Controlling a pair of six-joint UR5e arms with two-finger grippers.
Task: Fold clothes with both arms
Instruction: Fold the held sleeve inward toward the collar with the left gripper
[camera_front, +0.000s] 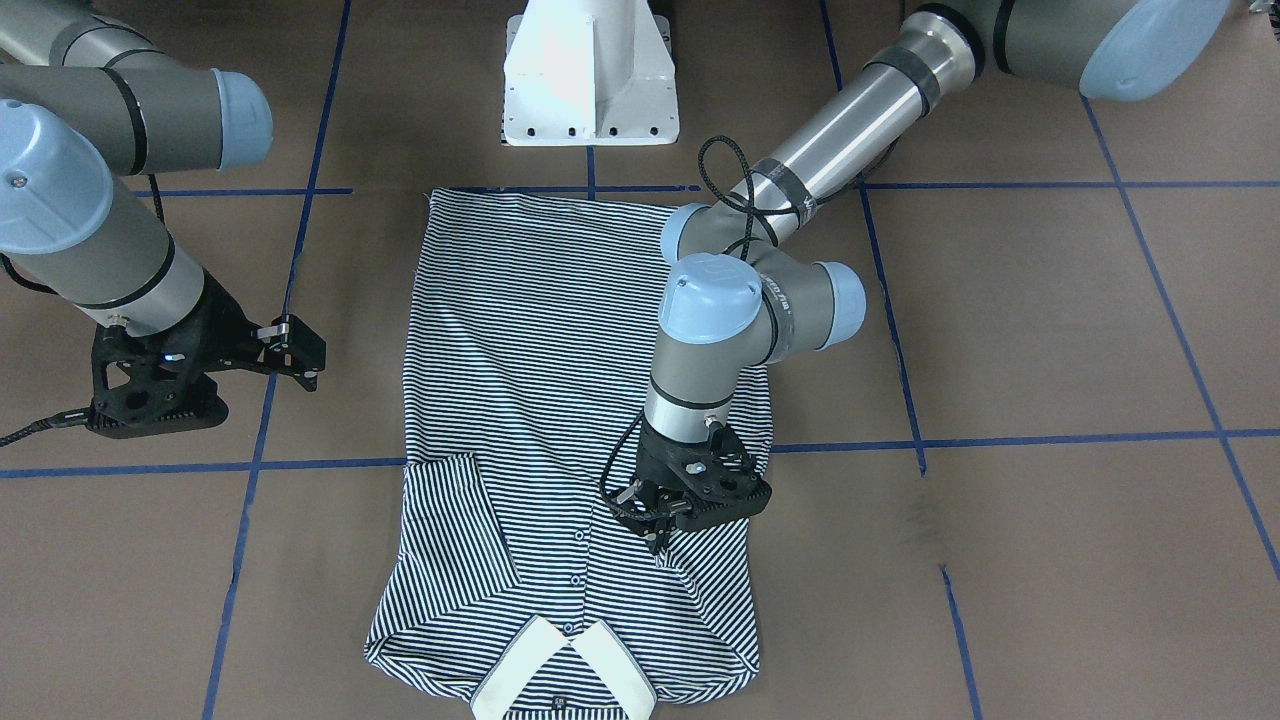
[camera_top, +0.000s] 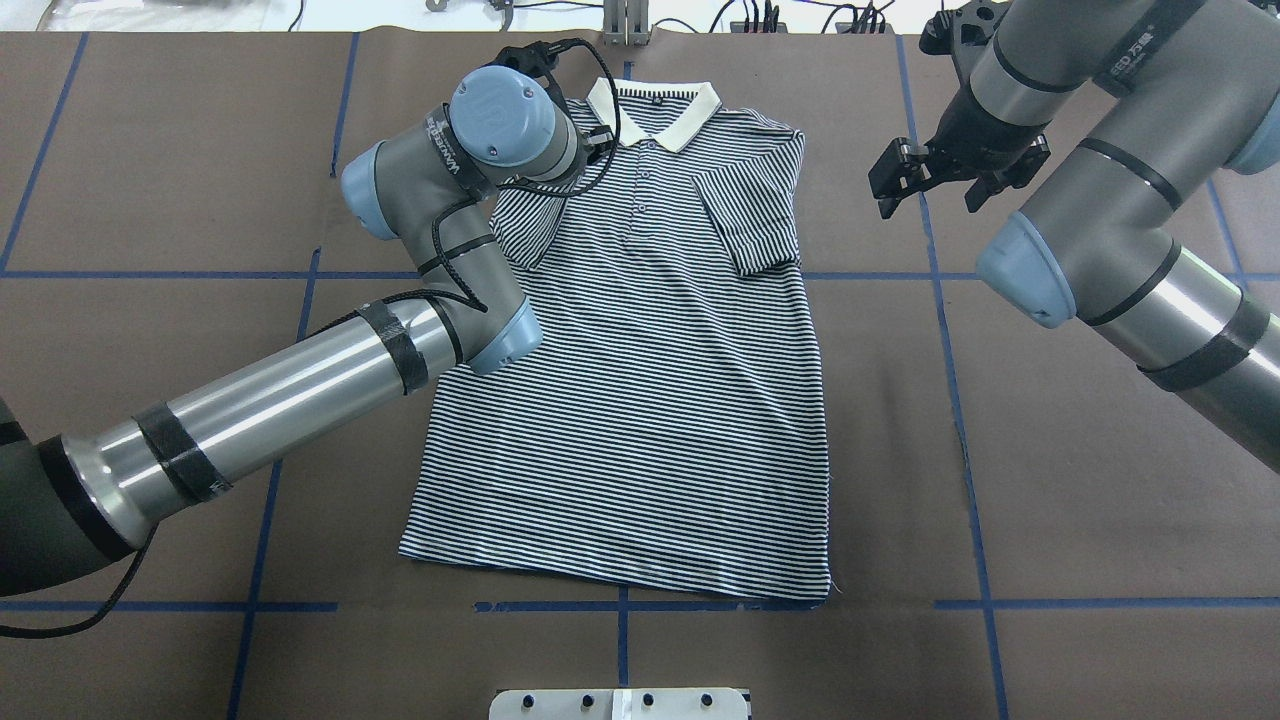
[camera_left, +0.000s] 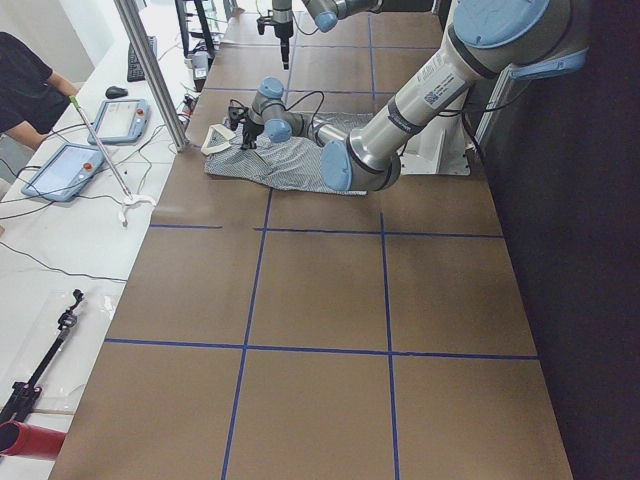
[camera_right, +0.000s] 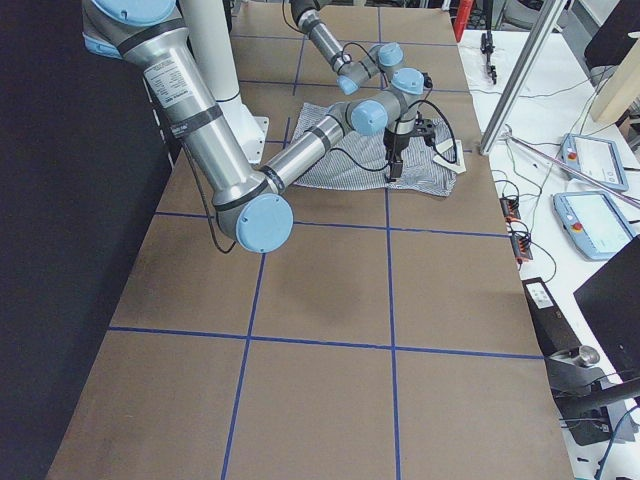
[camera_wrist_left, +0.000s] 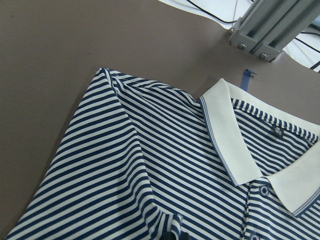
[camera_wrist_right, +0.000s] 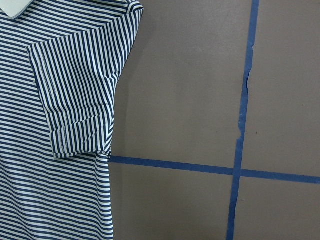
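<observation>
The left arm (camera_top: 300, 390) reaches in across the brown counter (camera_top: 1050, 480), its wrist bent down over the far-left shoulder of the striped polo shirt (camera_top: 640, 400). The left fingers (camera_front: 657, 540) point down onto the cloth and stand narrow, pinched on a small pucker of striped fabric. Creases run out from that spot toward the shoulder seam (the overhead view hides the tips behind the wrist, so this reading comes from the front and wrist cameras). Directly under and just robot-side of these fingers, the left sleeve (camera_top: 520, 225) lies turned inward on the chest.

To the right of the left fingers lies the white collar (camera_top: 655, 110), open and flat at the far end of the shirt. The button placket (camera_top: 640, 195) runs from it toward the robot. The body of the shirt lies spread flat and face up, its hem nearest the white pedestal base (camera_front: 590, 70).

Further right, the right sleeve (camera_top: 750, 220) lies folded in over the chest, its outer edge in line with the shirt's side. Beyond it, apart from the cloth, the right fingers (camera_top: 888, 183) hang spread wide and hold nothing. They hang over bare counter near a blue tape line (camera_top: 950, 400), carried by the right arm (camera_top: 1130, 260).
</observation>
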